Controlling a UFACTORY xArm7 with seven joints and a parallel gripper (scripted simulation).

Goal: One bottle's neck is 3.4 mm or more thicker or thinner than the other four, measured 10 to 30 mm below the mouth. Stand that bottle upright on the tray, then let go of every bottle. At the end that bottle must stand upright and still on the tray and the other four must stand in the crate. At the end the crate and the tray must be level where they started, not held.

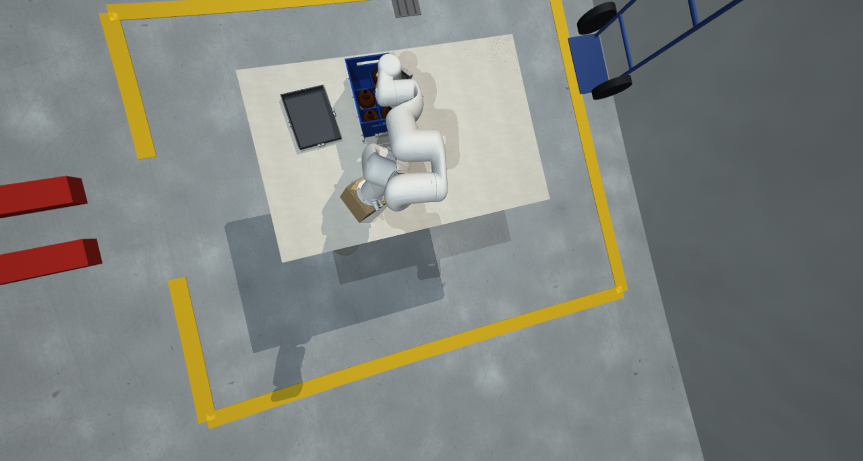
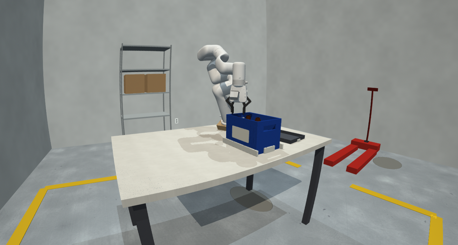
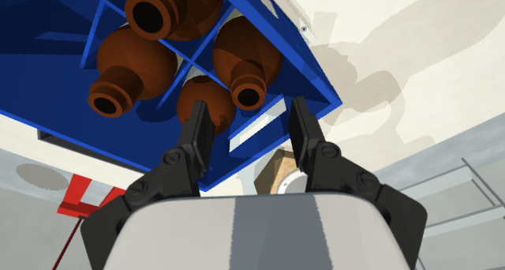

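Pale table [image 1: 494, 156] [image 2: 166, 157] supporting crate [image 1: 376, 131] [image 2: 268, 139] [image 3: 316, 78]; gripper [image 2: 238, 111] [image 3: 249, 114] hovering wide, likely measuring necks; next: lowering astride one, closing gently.

"What stands against the wall?"
"A grey metal shelf rack [image 2: 170, 83] with two brown cardboard boxes [image 2: 134, 83] [image 2: 155, 82] side by side."
"And on the floor?"
"A red pallet jack [image 2: 365, 143] [image 3: 75, 208], a blue two-wheeled hand truck [image 1: 588, 64], and yellow tape lines [image 1: 416, 351] [image 2: 393, 201] around the table [image 1: 494, 120] [image 2: 153, 166]."
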